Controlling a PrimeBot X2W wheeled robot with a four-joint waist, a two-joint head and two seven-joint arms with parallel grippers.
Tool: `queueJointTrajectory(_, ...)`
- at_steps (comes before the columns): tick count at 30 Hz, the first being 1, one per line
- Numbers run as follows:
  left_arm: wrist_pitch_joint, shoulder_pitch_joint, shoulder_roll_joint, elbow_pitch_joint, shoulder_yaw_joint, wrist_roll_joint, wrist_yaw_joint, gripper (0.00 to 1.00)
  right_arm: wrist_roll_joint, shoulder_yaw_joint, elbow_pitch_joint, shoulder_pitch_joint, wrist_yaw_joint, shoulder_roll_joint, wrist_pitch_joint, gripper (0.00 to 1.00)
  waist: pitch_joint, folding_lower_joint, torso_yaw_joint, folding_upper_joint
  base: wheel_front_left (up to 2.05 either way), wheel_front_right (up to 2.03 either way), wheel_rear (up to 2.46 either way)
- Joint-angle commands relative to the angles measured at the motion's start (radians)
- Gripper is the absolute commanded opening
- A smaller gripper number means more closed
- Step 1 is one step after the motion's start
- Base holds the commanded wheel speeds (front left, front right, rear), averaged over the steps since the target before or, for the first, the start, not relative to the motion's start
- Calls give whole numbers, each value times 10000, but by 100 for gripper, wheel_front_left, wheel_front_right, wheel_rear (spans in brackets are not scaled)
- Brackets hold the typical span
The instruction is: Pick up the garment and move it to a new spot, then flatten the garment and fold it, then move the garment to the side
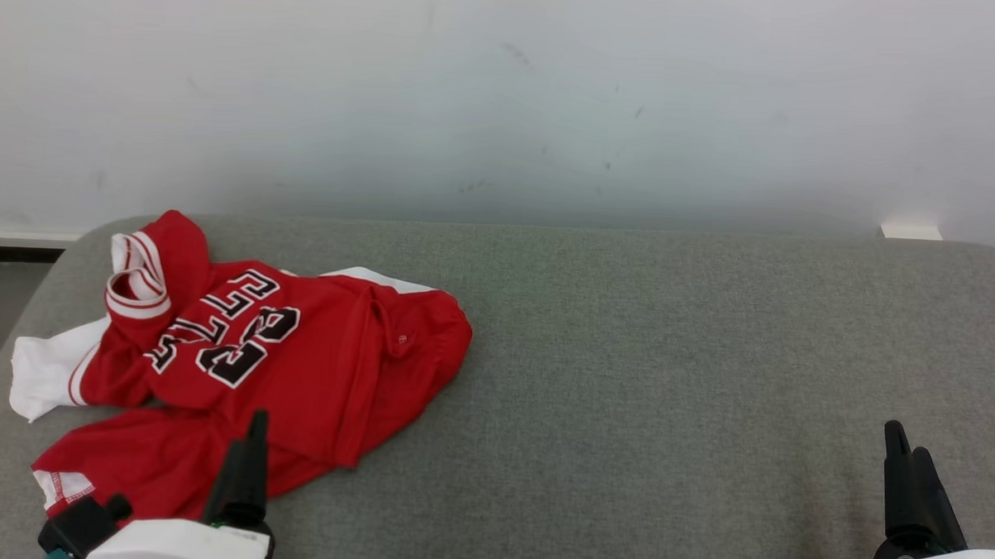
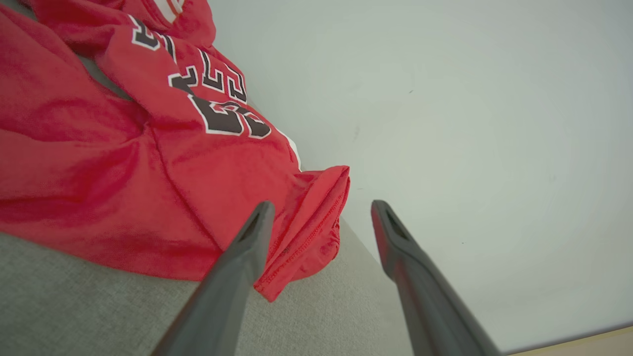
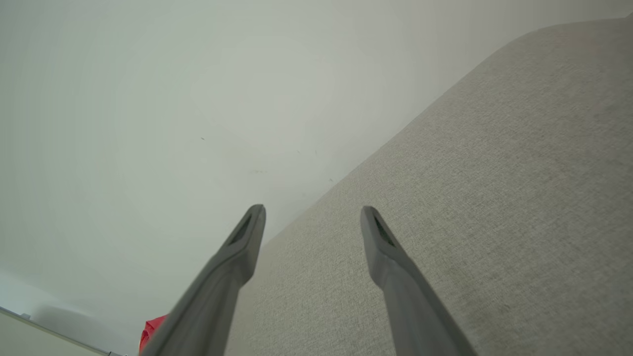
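Item: red jersey [image 1: 312, 364], black-and-white numerals, crumpled in a heap at the left of grey padded surface [image 1: 668, 360].
Left gripper [image 2: 319, 210]: fingers spread wide, empty, poised at the heap's near hem.
Right gripper [image 3: 312, 210]: likewise spread, empty, well apart over bare fabric.
Step judged: first pickup.
Handling: pinch a thick bunched fold, not one layer; lift clear before carrying, to avoid dragging.
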Motion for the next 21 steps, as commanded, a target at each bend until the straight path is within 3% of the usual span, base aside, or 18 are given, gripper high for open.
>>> queueJointTrajectory(1, -110, -60, 97, -178, -22, 504, 20, 100, -417, 32, -165, -55, 4, -141, -116, 100, -3, 0, 5, -1, 0, 0, 0)
queueJointTrajectory(11, -452, 181, 307, -299, -359, 2460, 429, 100, -1930, 269, 125, 41, 5, -235, -458, 100, -19, 0, 5, -1, 0, 0, 0)
queueJointTrajectory(21, -743, 341, 518, -518, -816, 3737, 870, 100, -3089, 406, 405, 128, 6, -224, -738, 100, -24, 0, 21, -1, 0, 0, 0)
